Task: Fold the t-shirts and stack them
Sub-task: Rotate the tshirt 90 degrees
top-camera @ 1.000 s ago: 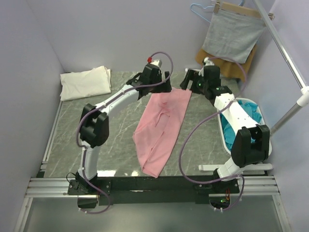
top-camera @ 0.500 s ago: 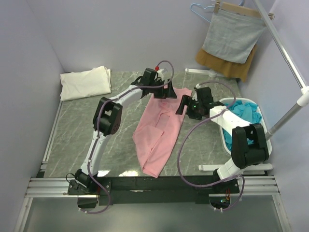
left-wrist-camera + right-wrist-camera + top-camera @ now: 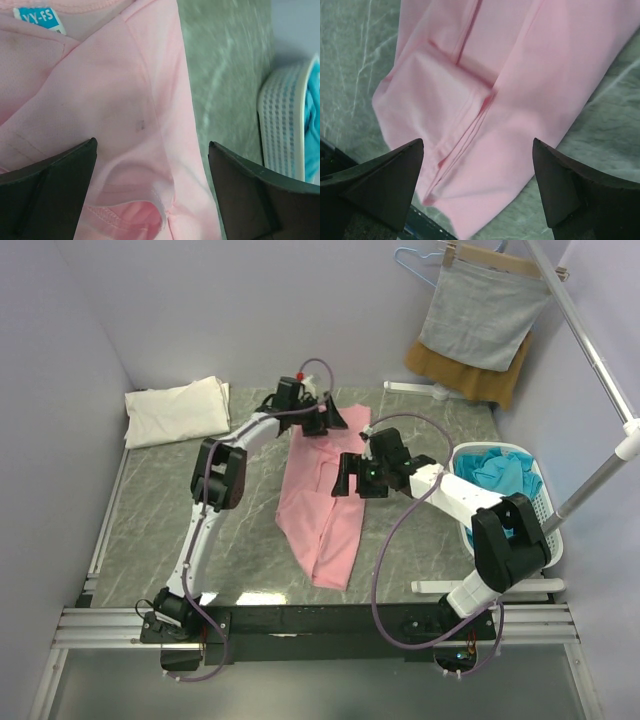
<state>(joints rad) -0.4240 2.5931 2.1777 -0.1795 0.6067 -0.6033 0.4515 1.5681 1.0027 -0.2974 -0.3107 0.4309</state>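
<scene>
Hovering above the pale pink t-shirt point(image 3: 322, 510), I had both sets of jaws spread wide with nothing between them. The shirt lay as a long folded strip on the marble-patterned table point(image 3: 150, 530), running from the far middle towards the near edge at a slight slant. My left gripper point(image 3: 332, 418) hung over its far end, the collar end. Through that wrist camera the pink cloth filled the gap between my two fingers, with the small blue neck label point(image 3: 39, 19) beyond them at the top left and a sleeve hem just beneath.

My right gripper point(image 3: 346, 478) stood over the right edge of the strip, about midway along it. From its wrist camera the folded lower part of the shirt lay under and between the fingers, its layered seams running lengthwise and bare table showing on either side. Whether either gripper touched the cloth I could not tell.

The cream-white t-shirt point(image 3: 178, 410) sat folded at the far left corner, well apart from both grippers. The teal-blue t-shirts point(image 3: 498, 472) were heaped in the white basket point(image 3: 548, 528) at the right, near my right arm.
</scene>
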